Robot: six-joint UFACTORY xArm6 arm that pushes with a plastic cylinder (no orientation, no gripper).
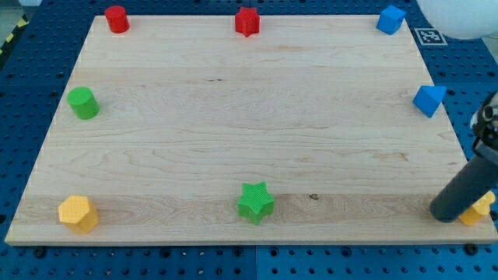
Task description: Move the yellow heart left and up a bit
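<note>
Yellow heart at the board's bottom right corner, mostly hidden behind my tip.
Tip touching or just left of the heart, so wrong side for a push left and up; task seemingly not begun; no jaws on this rod; no readable writing.

The blue triangular block alone stands above the yellow heart; leftward lies open board.

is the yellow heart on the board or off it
On, barely: the yellow heart sits at the wooden board's bottom-right corner, mostly hidden behind my tip, which is against its left side.
</note>
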